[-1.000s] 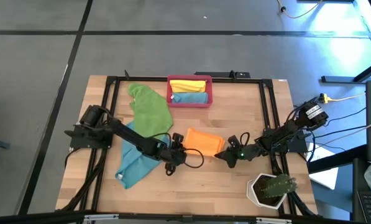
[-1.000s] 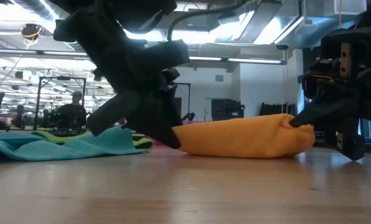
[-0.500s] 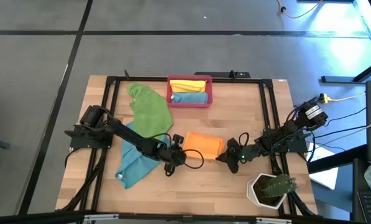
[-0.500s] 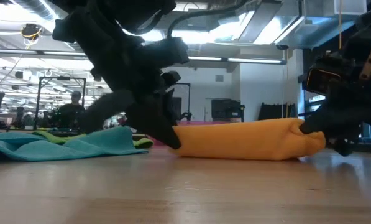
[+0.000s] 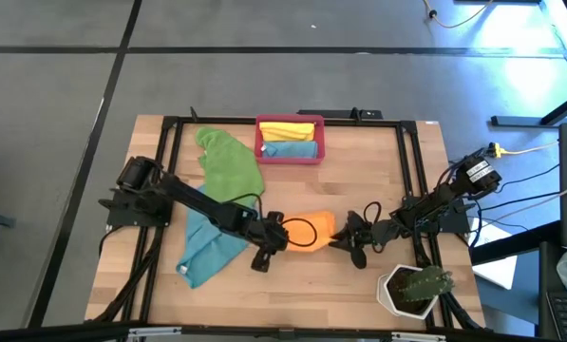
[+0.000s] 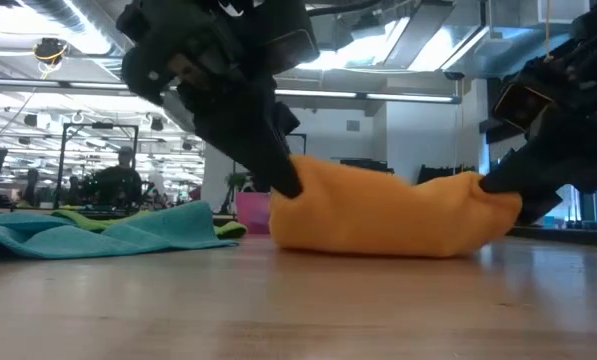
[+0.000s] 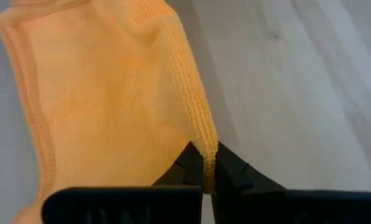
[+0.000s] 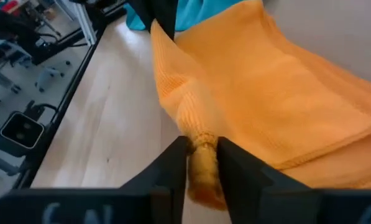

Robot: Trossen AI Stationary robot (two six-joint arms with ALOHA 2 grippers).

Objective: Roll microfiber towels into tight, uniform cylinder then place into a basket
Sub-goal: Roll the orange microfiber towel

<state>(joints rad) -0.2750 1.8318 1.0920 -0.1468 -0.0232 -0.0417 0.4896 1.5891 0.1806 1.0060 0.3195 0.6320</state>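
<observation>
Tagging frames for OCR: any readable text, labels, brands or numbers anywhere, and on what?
None legible in any view.
The orange towel, red-pink basket and white plant pot carry no print.
The yellow tag on the right arm's cable is too small to read.

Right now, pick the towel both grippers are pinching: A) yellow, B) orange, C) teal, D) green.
B: the left gripper and the right gripper are each closed on an edge of the orange towel, which is bunched up between them on the table.
</observation>
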